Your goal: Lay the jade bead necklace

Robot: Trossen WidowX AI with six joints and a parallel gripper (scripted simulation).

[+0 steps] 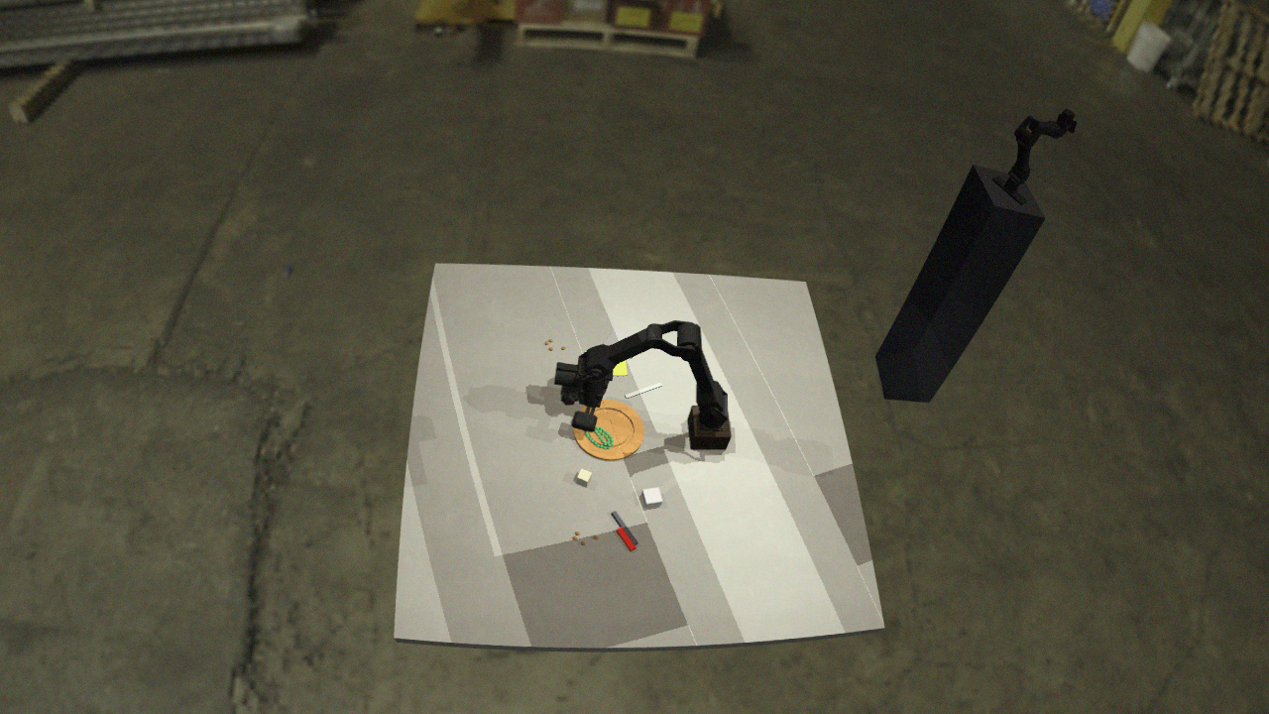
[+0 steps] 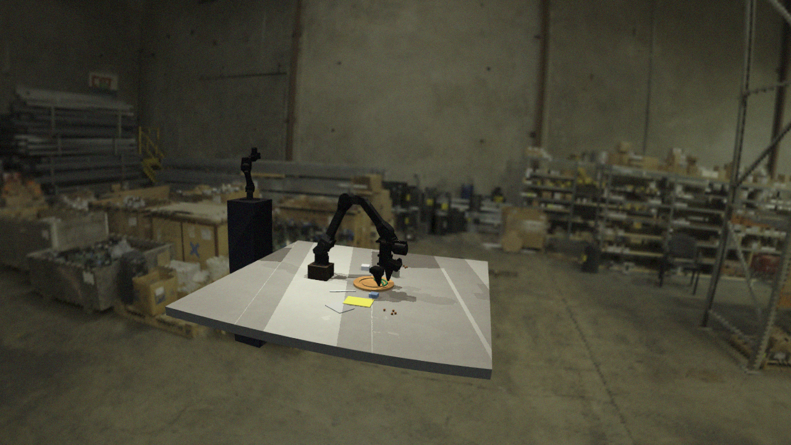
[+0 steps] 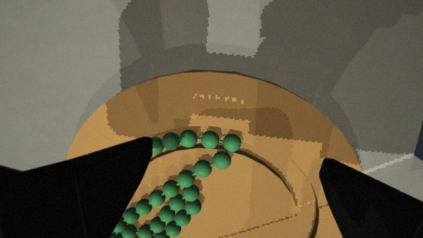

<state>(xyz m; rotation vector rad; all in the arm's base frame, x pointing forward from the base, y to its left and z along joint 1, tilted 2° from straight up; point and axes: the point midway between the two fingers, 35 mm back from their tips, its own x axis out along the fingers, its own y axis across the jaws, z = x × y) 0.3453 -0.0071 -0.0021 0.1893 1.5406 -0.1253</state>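
The round tan bead board lies on the table to the left of the arm's base. The jade bead necklace lies on it. In the wrist view a short run of beads follows the curved groove, then the strand doubles back and bunches on the inner disc. My gripper hangs just above the board's left part, open wide and empty, with the fingers on either side of the strand. The left finger hides part of the necklace.
A yellow card and a white stick lie behind the board. A cream cube, a white cube, a red-and-grey tool and loose brown beads lie in front. A dark pillar stands off the table.
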